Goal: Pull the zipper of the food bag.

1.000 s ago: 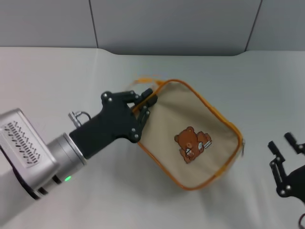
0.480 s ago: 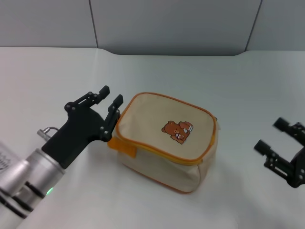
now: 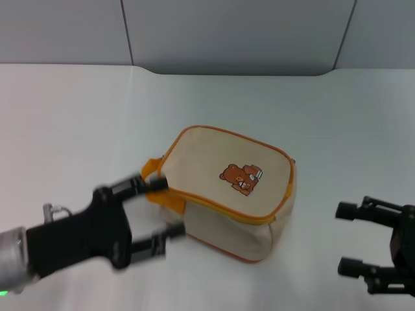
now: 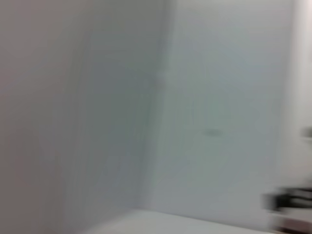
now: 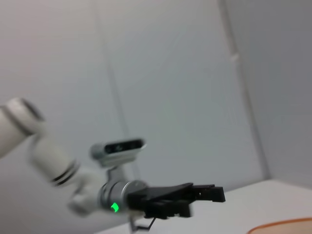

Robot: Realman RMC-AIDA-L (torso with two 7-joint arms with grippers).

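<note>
The food bag (image 3: 227, 188) stands on the white table, its bear print (image 3: 241, 178) facing up and its orange loop handle (image 3: 159, 189) at its left end. The zipper is not clearly visible; only orange piping shows along the edges. My left gripper (image 3: 172, 207) is open and motion-blurred at the bag's left end, with its upper finger (image 3: 139, 184) by the handle and holding nothing. My right gripper (image 3: 345, 238) is open and empty at the lower right, apart from the bag. The right wrist view shows the left gripper (image 5: 195, 195) and a bit of the bag's orange edge (image 5: 282, 226).
The white table (image 3: 78, 116) runs back to a grey panelled wall (image 3: 227, 32). The left wrist view shows only blurred wall and a dark shape (image 4: 292, 200) at its edge.
A few seconds ago the left gripper held the bag's left end with the bag tilted flat. It has let go, the bag now stands, and the gripper has drawn back toward me. The right gripper has turned.
</note>
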